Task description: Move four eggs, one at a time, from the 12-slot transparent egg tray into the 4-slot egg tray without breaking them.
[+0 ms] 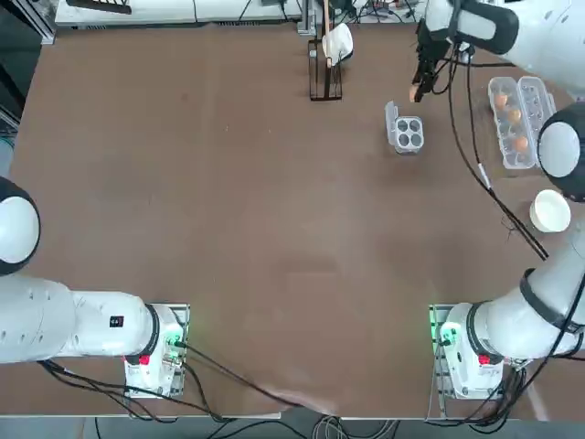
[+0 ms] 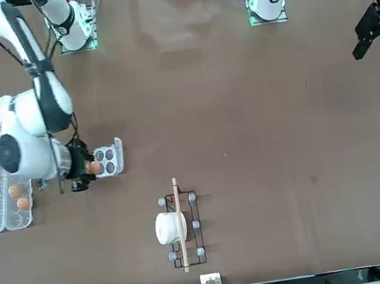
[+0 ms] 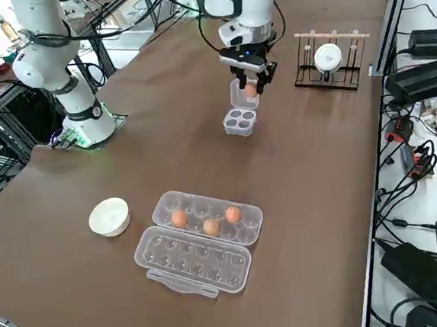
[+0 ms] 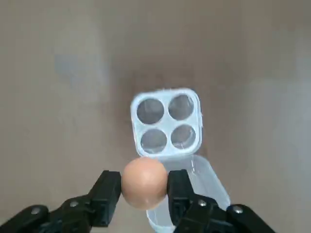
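From overhead we see the right gripper (image 1: 419, 89) hanging just past the small tray (image 1: 408, 133), well clear of the long tray (image 1: 517, 121), where three eggs (image 1: 514, 116) sit across two rows. From the front, the egg (image 2: 94, 167) it carries shows just beside the small tray's empty cups. From the right side, the gripper hovers above that tray's raised lid (image 3: 239, 93), off the tabletop (image 3: 319, 170). At the wrist, both fingers (image 4: 108, 189) are clenched on the egg, all four cups bare beyond it. We judge this the first transfer, in its carry stage; next we must centre over one cup, lower gently and release without squeezing.
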Robot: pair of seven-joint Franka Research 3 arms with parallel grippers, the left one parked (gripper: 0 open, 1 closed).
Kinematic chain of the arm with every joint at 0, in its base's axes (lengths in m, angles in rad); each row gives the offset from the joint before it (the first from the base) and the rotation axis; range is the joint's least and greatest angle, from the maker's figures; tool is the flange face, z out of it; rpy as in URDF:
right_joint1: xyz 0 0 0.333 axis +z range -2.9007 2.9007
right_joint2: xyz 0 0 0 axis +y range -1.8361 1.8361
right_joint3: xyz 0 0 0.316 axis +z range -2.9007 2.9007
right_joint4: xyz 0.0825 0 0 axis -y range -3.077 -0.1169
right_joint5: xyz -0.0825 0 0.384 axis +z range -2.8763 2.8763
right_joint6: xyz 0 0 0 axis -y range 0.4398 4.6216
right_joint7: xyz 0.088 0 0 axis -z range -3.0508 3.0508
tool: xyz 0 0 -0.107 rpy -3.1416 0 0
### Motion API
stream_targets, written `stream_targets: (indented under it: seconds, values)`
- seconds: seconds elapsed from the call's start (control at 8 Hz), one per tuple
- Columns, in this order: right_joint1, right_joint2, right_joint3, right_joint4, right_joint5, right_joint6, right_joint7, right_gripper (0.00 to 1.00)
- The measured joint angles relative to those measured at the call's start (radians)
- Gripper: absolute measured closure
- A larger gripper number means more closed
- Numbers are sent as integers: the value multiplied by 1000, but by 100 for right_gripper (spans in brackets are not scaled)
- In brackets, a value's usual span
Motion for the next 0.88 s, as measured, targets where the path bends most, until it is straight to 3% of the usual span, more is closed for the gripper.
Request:
stream_targets:
  seconds: [0.88]
  values:
    - [49, 1, -6, -161, -99, 128, 129, 43]
